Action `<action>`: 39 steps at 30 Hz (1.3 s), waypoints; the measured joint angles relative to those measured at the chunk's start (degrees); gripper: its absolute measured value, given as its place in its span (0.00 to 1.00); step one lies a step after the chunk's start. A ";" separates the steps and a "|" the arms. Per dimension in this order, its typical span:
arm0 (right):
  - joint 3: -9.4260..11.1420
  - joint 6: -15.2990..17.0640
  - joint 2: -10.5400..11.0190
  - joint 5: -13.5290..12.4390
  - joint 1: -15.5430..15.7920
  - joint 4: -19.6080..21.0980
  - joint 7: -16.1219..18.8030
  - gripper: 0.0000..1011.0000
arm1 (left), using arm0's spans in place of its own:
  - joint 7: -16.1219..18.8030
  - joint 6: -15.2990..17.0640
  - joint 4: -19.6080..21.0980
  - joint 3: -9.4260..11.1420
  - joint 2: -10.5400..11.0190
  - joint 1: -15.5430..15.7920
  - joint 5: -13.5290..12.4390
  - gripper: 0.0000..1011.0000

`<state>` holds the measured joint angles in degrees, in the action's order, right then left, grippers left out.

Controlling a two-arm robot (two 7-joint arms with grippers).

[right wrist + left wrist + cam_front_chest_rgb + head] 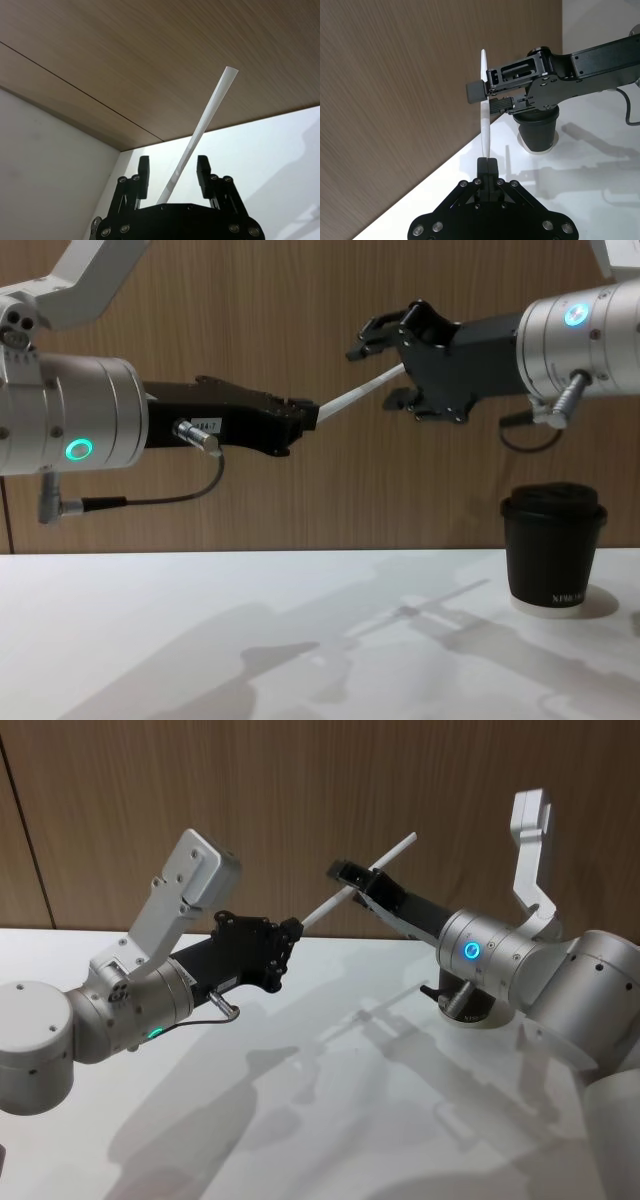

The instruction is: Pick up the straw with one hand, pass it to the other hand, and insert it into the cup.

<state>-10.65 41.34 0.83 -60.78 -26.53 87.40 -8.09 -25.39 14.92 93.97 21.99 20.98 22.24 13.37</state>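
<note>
The thin, smooth white straw (352, 397) slants in mid-air, its lower end pinched between the closed fingers of the slim left gripper (306, 417). The knobbly right gripper (382, 375) stands spread around its middle, with a gap on either side. The black dome-lidded paper cup (553, 555) sits on the matte white table (250, 640) below.

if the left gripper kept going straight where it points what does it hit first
Probably the right gripper, whose open fingers straddle the straw the left gripper holds; depth is uncertain.

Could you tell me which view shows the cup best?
Chest view: the cup stands whole. In the left wrist view the right gripper covers its top; in the head view the right arm hides most.
</note>
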 joint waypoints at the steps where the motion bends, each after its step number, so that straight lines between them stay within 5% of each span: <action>1: -0.01 -0.01 -0.01 -0.02 0.00 0.00 -0.01 0.61 | 0.00 0.00 0.00 0.00 0.00 0.00 0.00 0.00; 18: -0.03 -0.05 -0.07 -0.14 0.00 0.00 -0.10 0.07 | 0.00 -0.01 0.00 0.00 0.00 0.00 0.00 0.00; 39: -0.03 -0.04 -0.07 -0.14 0.00 0.00 -0.08 0.00 | 0.00 -0.01 0.00 0.00 0.00 0.00 0.00 0.00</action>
<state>-10.68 41.30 0.76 -60.92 -26.52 87.40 -8.16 -25.39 14.92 93.97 21.99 20.98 22.24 13.36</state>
